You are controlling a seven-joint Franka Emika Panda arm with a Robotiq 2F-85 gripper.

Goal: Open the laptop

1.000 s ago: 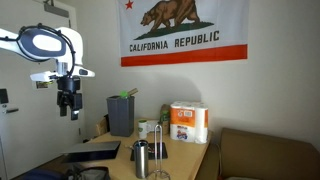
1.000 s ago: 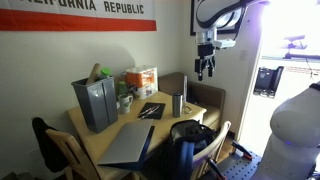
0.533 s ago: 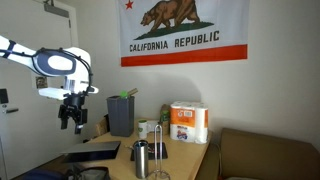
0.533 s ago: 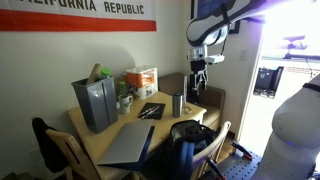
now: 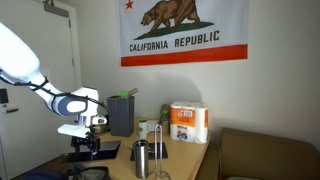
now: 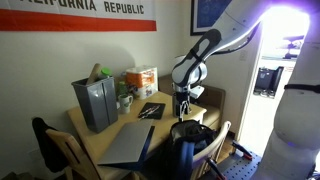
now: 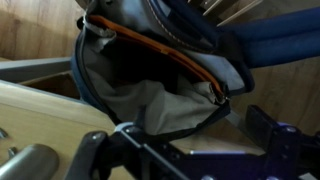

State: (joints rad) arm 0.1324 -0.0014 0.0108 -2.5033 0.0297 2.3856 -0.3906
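The laptop (image 6: 128, 143) lies flat with its lid shut on the near corner of the wooden table (image 6: 150, 126). In an exterior view it shows as a dark slab (image 5: 100, 152). My gripper (image 6: 182, 104) hangs low beside the table's edge, close to the metal cup (image 6: 177, 104) and apart from the laptop. It also shows low by the table in an exterior view (image 5: 85, 145). In the wrist view the gripper's (image 7: 190, 150) dark fingers stand apart with nothing between them. The laptop is out of the wrist view.
An open dark backpack (image 7: 150, 80) with orange trim sits below the gripper on a chair (image 6: 190, 135). An upright grey box (image 6: 95, 103), paper towel packs (image 5: 188, 122) and a wire holder (image 5: 158, 150) stand on the table. A sofa (image 5: 265, 155) is at one side.
The arm has swung down from high above to the level of the table, beside the metal cup. The laptop has not moved.
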